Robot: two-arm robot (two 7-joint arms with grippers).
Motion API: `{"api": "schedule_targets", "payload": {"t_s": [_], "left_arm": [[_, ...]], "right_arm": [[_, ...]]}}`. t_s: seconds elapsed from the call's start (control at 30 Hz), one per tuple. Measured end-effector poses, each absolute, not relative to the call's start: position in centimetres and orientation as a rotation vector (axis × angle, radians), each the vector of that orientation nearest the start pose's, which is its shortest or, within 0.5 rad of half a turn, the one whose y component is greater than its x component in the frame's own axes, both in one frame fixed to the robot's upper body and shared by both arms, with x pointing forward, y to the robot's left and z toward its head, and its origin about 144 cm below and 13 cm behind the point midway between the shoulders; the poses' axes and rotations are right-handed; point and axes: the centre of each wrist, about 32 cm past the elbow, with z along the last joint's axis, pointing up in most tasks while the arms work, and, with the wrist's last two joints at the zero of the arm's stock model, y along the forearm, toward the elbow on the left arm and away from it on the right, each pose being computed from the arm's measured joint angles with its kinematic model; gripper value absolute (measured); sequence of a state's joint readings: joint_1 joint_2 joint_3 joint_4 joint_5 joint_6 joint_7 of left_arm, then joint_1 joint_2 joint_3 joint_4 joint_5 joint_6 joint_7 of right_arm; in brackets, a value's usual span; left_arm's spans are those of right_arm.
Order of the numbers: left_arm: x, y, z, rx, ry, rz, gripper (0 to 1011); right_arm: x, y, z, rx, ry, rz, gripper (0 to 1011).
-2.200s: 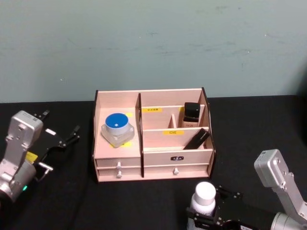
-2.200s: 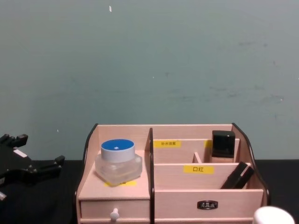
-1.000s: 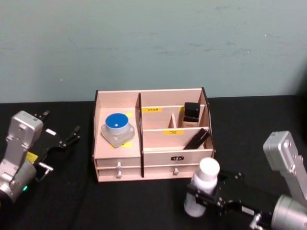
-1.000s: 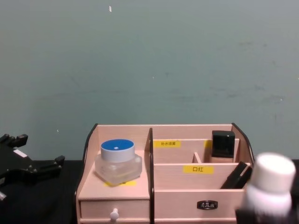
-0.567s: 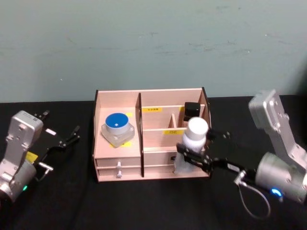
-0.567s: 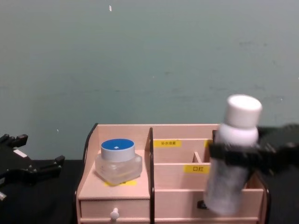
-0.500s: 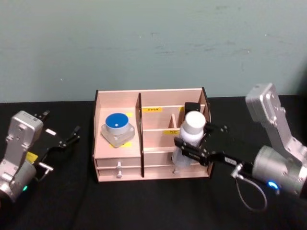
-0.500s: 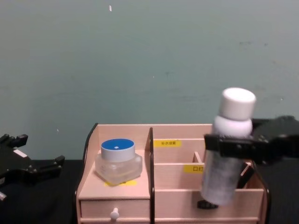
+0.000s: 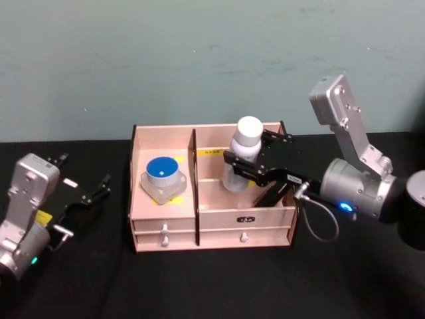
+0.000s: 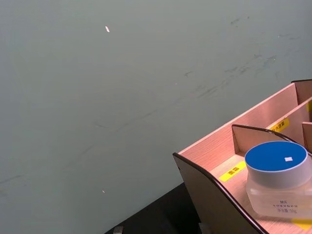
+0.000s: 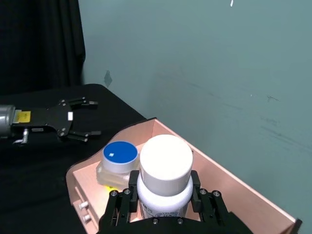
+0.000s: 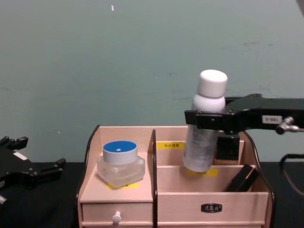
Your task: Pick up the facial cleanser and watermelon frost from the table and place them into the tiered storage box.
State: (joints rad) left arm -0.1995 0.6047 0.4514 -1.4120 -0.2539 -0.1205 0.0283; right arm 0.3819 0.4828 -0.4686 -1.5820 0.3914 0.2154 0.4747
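The facial cleanser (image 9: 244, 153), a white bottle with a white round cap, hangs slightly tilted above the right half of the tiered storage box (image 9: 211, 222), gripped around its body by the right hand (image 9: 255, 167). Its base sits over the far and middle compartments, just left of the black-capped bottle (image 9: 266, 151), which suggests it is held high so it clears the dividers before going down into a slot; which slot it is meant for I cannot tell. In the chest view the cleanser's lower end overlaps the yellow label on the middle tier, so it is not yet resting on anything.

The left hand (image 9: 85, 194) is parked over the black tabletop (image 9: 199, 279) at the far left, well apart from the box, its fingers spread and holding nothing.

Counting: one white bottle in the air; one clear jar with a blue lid (image 9: 163, 177) standing in the left compartment, likely already put away; one black-capped bottle in the far right slot; one slim black stick (image 9: 273, 193) leaning in the near right compartment; two small drawers with white knobs along the front.
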Motion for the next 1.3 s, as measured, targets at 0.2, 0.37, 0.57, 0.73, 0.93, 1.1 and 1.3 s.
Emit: {"api": "schedule_targets", "payload": {"t_s": [0.2, 0.37, 0.57, 0.73, 0.93, 1.1, 1.3], "left_arm": [[48.9, 31.0, 114.0, 0.304, -0.285, 1.248, 1001], [48.9, 31.0, 114.0, 0.304, -0.285, 1.248, 1001], [48.9, 31.0, 114.0, 0.304, -0.285, 1.248, 1001], [48.9, 31.0, 114.0, 0.304, -0.285, 1.248, 1001], [48.9, 31.0, 114.0, 0.304, -0.285, 1.248, 1001], [48.9, 31.0, 114.0, 0.304, -0.285, 1.248, 1001], [48.9, 31.0, 114.0, 0.304, -0.285, 1.248, 1001]], "right_arm": [[54.4, -22.7, 124.2, -0.185, -0.091, -0.694, 594], [55.7, -22.0, 124.3, -0.187, -0.101, -0.678, 594], [57.3, -21.4, 124.1, -0.200, -0.105, -0.669, 594], [58.0, -21.2, 123.8, -0.206, -0.104, -0.665, 594], [58.6, -21.1, 123.6, -0.214, -0.103, -0.665, 594], [58.8, -21.2, 123.3, -0.216, -0.099, -0.666, 594], [59.0, -21.4, 122.9, -0.221, -0.089, -0.670, 594]]}}
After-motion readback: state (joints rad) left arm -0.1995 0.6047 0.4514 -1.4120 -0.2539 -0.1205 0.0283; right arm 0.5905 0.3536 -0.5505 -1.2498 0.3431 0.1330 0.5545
